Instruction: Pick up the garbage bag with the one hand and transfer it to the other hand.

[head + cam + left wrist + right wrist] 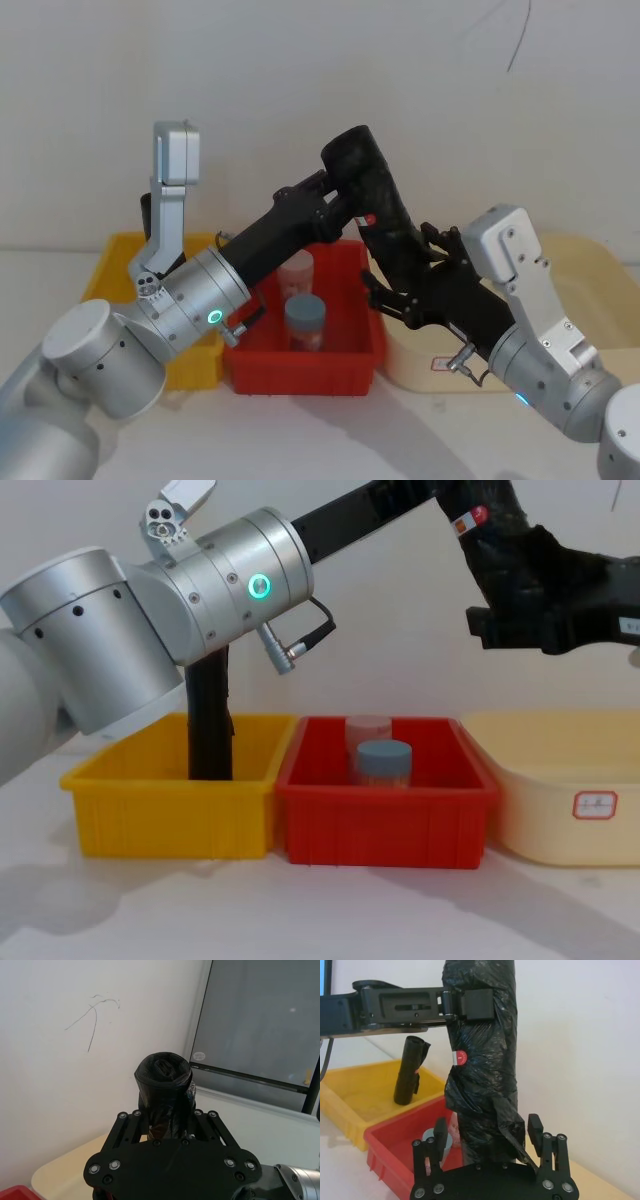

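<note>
the garbage bag [378, 190] is looking black with a red and white sticker [460, 1056]. the ring [259, 585] is glowing green.

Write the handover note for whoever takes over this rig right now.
Left claw: shut on the garbage bag near its upper end, holding it tilted in the air.
Right claw: open, with fingers on either side of the bag's lower end and a gap showing on one side.
Done: the bag is picked up and sits between the right claw's fingers.
Left: close the right claw on the bag, then open the left claw and draw it away.
</note>
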`<state>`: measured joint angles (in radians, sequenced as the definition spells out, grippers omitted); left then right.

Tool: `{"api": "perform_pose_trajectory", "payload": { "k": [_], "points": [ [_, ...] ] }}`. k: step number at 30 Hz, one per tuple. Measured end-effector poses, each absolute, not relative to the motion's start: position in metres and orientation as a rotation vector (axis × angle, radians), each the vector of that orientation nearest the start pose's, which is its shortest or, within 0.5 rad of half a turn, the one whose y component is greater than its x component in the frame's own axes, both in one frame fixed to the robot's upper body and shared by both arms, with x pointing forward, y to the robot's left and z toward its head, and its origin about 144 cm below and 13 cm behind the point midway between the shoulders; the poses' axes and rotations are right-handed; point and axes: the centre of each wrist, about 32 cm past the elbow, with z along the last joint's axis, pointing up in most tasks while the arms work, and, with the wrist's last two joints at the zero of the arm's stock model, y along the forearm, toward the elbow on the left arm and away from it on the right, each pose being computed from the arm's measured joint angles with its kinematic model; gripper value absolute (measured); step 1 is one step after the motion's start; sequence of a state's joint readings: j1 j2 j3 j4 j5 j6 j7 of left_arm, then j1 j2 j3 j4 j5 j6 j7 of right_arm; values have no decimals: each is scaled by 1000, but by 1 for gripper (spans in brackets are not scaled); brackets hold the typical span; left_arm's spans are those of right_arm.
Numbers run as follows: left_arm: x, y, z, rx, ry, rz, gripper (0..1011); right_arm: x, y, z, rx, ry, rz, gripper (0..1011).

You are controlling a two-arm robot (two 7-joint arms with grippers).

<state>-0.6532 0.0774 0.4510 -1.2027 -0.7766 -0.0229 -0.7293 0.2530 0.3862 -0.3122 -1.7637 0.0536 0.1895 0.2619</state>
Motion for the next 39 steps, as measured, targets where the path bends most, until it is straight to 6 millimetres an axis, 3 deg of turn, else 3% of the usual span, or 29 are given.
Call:
{"api": "perform_pose_trajectory", "payload": {
  "k": [6,17,30,39],
  "points": [
    [605,127,1272,-492,77,397,371,495,-224,1269,-181,-379,-1024,895],
    [605,127,1273,-493,77,397,371,496,-224,1269,-136,-346,-1005,587],
    [605,127,1273,-493,77,397,377,499,-224,1268,-60,-312,-965,580],
    [605,127,1272,-491,77,397,667,499,-227,1268,-24,-308,-946,580]
  ]
}}
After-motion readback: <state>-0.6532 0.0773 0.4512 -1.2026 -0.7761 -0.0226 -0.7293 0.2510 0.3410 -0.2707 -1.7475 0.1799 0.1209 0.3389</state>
